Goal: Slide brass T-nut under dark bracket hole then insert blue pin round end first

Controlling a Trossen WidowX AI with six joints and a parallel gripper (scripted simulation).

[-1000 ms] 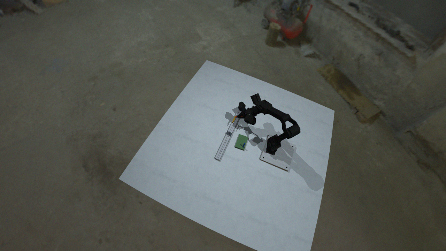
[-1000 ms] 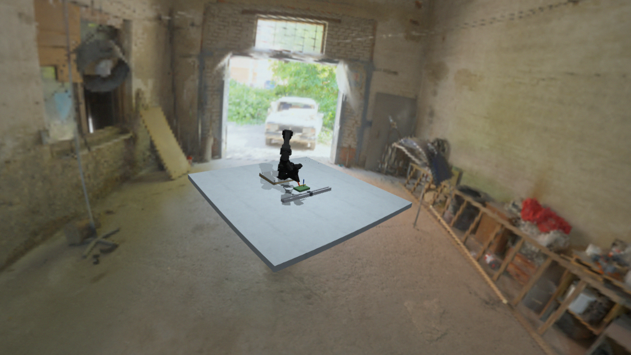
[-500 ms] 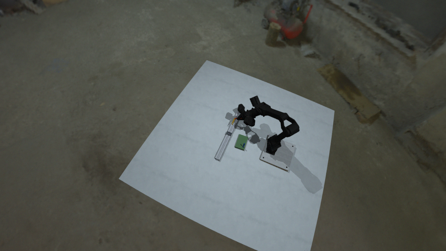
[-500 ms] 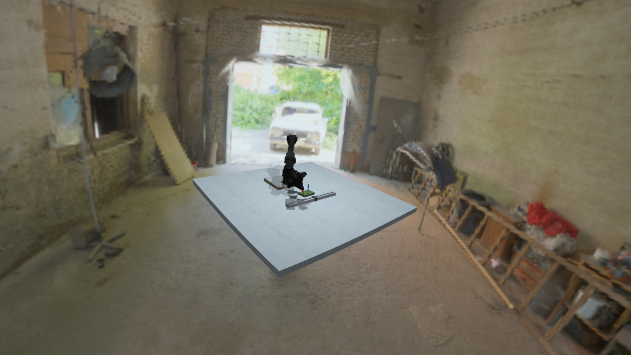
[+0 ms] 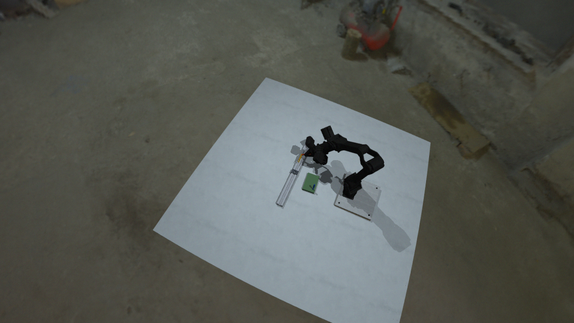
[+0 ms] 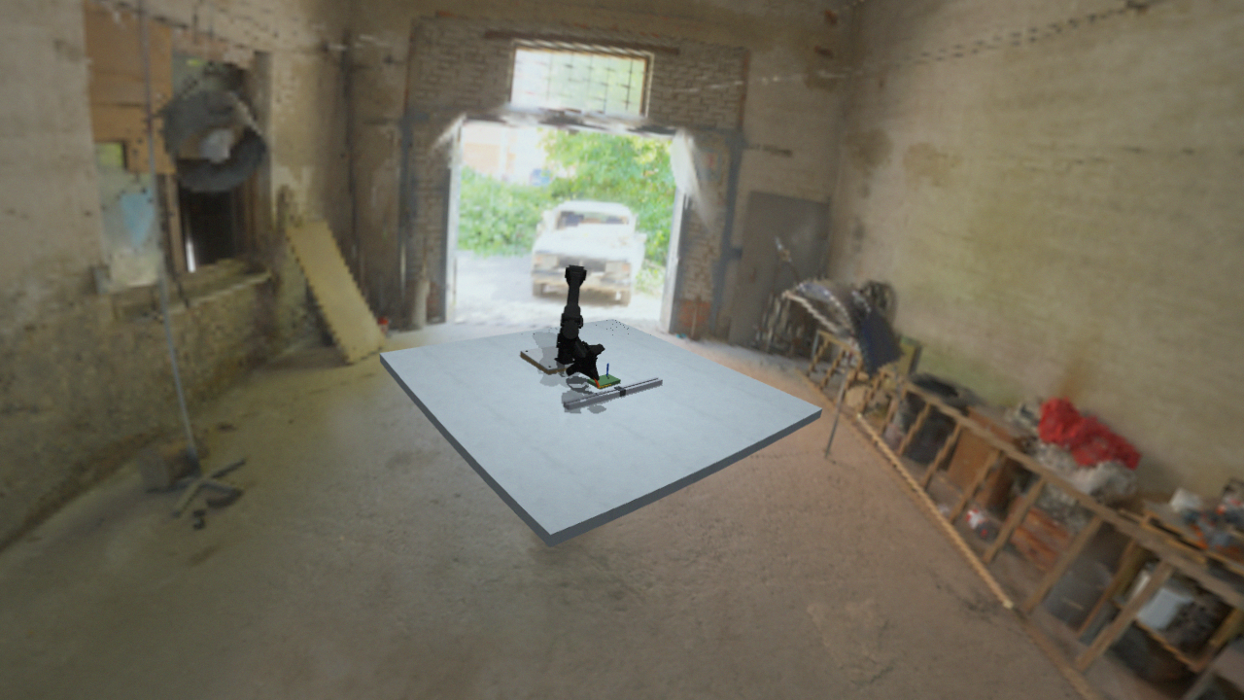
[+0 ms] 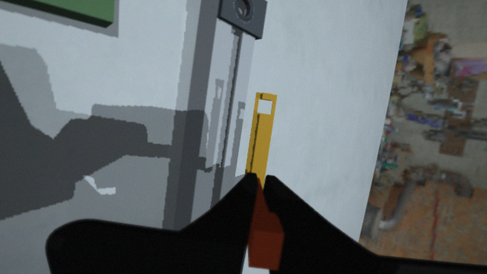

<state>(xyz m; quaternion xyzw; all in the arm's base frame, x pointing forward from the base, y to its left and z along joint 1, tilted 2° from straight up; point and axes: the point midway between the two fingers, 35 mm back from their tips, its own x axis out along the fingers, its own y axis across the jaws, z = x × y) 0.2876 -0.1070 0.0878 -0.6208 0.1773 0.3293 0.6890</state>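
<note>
- Orange handle (image 7: 265, 243): grasped between the fingers (image 5: 306, 154); pickup complete.
- Brass T-nut (image 5: 299, 158) (image 7: 261, 137): extends beyond the fingertips, held above the surface (image 5: 248, 200) (image 6: 600, 452) (image 7: 323, 95), near the aluminum rail (image 5: 285, 192) (image 6: 643, 385) (image 7: 190, 114). Insertion outstanding; the nut appears out of the slot.
- Dark bracket (image 5: 294, 172) (image 6: 621, 391) (image 7: 256, 19): mounted across the rail; in the wrist view no nut shows under its hole. Slide outstanding.
- Blue pin (image 5: 313, 186) (image 6: 606, 369): standing at the green tray (image 5: 310, 180) (image 6: 612, 381) (image 7: 68, 7). Pickup and pressing outstanding.
- Assessment: early stage; tipping into the slot likely follows.
</note>
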